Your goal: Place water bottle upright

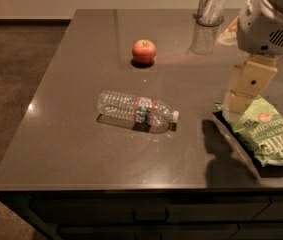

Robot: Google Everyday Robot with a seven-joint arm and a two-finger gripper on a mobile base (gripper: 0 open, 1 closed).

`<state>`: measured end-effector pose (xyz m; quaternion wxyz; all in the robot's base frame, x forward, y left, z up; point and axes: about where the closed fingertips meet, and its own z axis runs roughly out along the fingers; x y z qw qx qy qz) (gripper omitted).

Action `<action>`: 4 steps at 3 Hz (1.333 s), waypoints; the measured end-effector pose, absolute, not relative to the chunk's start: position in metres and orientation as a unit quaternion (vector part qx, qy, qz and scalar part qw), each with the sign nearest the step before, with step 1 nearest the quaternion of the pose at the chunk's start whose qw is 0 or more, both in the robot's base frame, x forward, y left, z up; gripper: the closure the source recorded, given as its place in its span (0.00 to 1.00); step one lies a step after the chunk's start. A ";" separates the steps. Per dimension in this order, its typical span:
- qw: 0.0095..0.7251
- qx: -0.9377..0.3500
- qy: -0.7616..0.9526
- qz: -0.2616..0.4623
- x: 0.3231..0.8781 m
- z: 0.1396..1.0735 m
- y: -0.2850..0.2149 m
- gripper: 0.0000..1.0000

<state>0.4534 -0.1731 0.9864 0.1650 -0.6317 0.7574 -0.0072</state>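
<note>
The water bottle [137,111] is a small clear ribbed bottle with a white cap and a red, white and blue label band. It lies on its side near the middle of the dark grey table [71,144], cap pointing right. My gripper [238,102] hangs from the white arm housing at the right, above the table. It is to the right of the bottle's cap, apart from it, over the left edge of a green chip bag. It holds nothing that I can see.
A red apple [144,51] sits behind the bottle. A grey marbled cylindrical container [212,5] stands at the back. A green chip bag [266,134] lies at the right, near the front edge. The floor drops off at the left.
</note>
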 end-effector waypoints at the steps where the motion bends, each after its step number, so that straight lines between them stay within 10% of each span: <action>1: 0.164 -0.650 0.742 0.012 0.462 0.982 -0.137 0.00; 4: 0.123 -0.692 0.711 0.027 0.478 0.939 -0.044 0.00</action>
